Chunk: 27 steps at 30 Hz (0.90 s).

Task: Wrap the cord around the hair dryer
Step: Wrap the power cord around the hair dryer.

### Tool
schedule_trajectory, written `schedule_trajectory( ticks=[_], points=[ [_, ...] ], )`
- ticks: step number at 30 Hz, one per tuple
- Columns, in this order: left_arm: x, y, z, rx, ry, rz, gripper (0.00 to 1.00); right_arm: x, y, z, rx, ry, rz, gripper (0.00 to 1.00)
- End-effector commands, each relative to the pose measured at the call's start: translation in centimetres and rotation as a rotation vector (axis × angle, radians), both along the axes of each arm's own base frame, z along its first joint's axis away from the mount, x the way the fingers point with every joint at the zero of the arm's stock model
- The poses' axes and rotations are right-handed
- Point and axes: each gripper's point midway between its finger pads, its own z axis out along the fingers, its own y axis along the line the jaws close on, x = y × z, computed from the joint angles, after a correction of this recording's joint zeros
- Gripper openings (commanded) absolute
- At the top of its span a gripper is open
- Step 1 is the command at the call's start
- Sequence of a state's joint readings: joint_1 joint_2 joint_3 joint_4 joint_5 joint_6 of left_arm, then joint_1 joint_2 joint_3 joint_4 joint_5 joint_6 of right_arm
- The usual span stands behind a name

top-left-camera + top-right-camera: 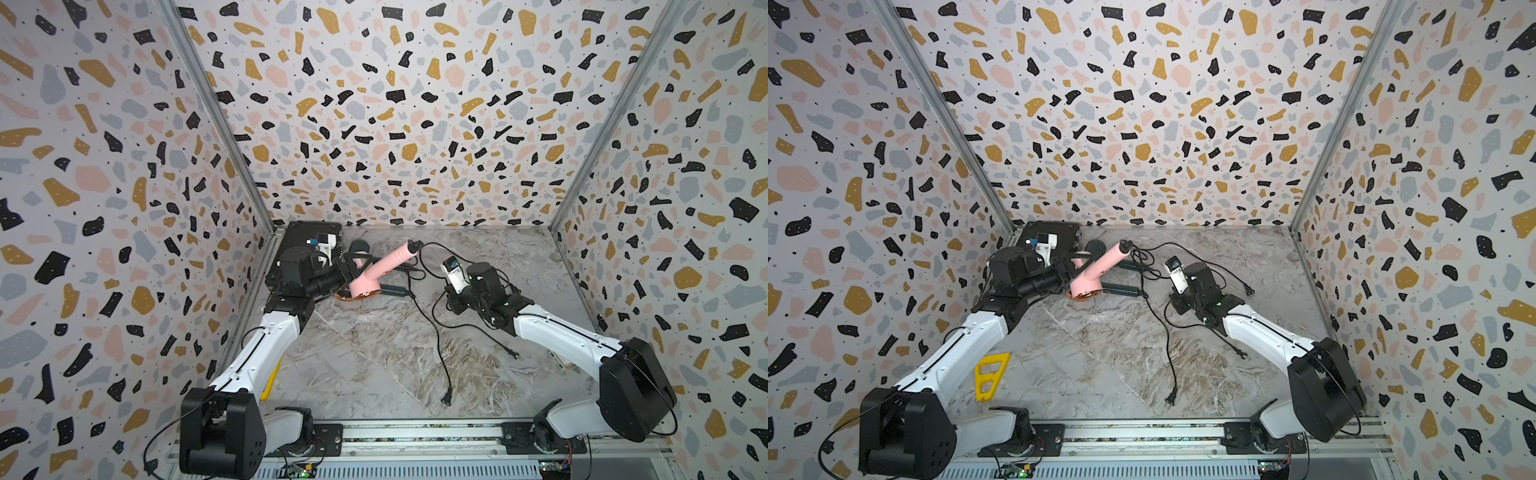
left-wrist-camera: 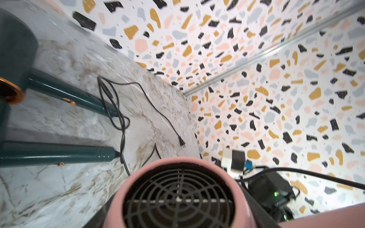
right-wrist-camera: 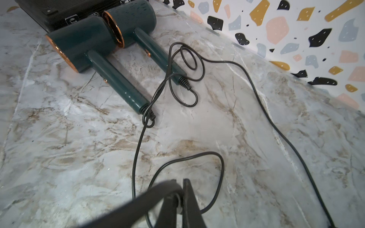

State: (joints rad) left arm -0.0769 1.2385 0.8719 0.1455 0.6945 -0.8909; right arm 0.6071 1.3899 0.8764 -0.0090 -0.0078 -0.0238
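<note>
The left gripper (image 1: 358,268) is clamped on the pink hair dryer (image 1: 384,266), held off the table (image 1: 374,374) with its handle (image 1: 401,253) slanting away toward the right gripper (image 3: 180,183), which is pinched shut on a loop of black cord (image 3: 219,163). The dryer looks rigid, light and slick, so it may swivel. The cord is thin and limp, best taken close to the handle's end.

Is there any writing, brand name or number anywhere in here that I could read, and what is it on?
No text can be read.
The pink hair dryer, the green hair dryers and the black case show no lettering.
A white mark on the left arm's wrist is too small and blurred to read.
</note>
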Motion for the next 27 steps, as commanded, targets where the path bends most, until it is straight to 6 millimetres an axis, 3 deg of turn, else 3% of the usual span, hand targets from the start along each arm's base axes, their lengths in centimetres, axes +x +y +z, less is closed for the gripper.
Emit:
schedule_trajectory(
  ticks=[1, 6, 10, 11, 13, 15, 21, 27],
  points=[
    [2.8, 3.9, 4.4, 0.045, -0.099, 0.224, 0.0, -2.2, 0.3, 0.2, 0.034, 0.024, 0.014, 0.0],
    [4.9, 7.4, 2.5, 0.189, -0.034, 0.394, 0.0, -5.4, 0.6, -1.0, -0.002, 0.094, 0.072, 0.0],
    [4.7, 7.9, 2.5, 0.25, -0.025, 0.399, 0.0, -6.4, 0.9, -0.1, 0.027, 0.104, 0.111, 0.0],
    [4.4, 7.9, 2.9, 0.268, -0.032, 0.395, 0.0, -6.5, 0.9, 0.5, 0.045, 0.105, 0.118, 0.14],
    [3.4, 8.1, 4.3, 0.325, -0.056, 0.381, 0.0, -6.5, 1.1, 1.8, 0.109, 0.117, 0.139, 0.56],
    [2.1, 8.2, 5.9, 0.394, -0.07, 0.355, 0.0, -6.0, 1.0, 2.9, 0.153, 0.117, 0.141, 0.73],
    [-1.9, 7.2, 10.9, 0.495, -0.109, 0.228, 0.0, -3.8, 0.0, 3.7, 0.239, 0.096, 0.117, 0.76],
    [-4.3, 5.3, 15.0, 0.453, -0.17, 0.116, 0.0, -3.2, 2.4, 3.9, 0.402, 0.033, 0.216, 0.75]
  ],
)
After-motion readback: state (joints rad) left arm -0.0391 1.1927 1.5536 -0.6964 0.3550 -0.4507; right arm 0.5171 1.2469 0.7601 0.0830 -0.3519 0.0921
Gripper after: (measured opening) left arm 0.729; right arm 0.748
